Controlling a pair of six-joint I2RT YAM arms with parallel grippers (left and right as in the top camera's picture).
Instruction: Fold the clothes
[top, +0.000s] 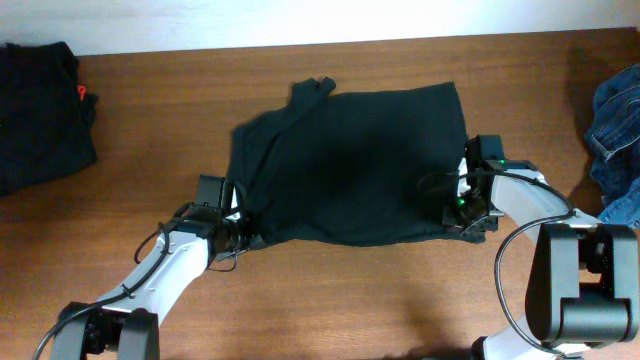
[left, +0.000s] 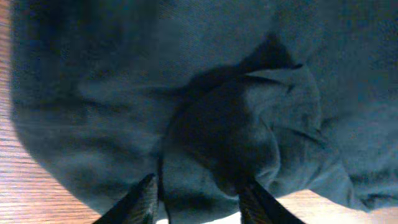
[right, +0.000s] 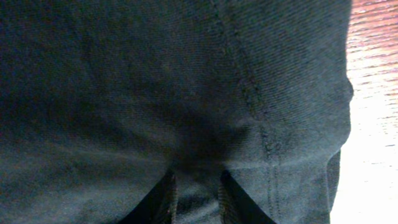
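Camera overhead: black short-sleeved cloth T-shirt (top: 350, 170) lies spread mid brown wooden table (top: 350, 310). Left wrist: left jaws half-wide astride a corner ridge; whether clamped, cannot tell. Right wrist: right jaws narrow, parted over the cloth. Best lift both corners evenly.

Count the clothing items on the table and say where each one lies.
3. A black T-shirt lies spread in the middle; a dark heap sits at the far left; blue denim lies at the far right, partly cut off. Either heap may hide more pieces.
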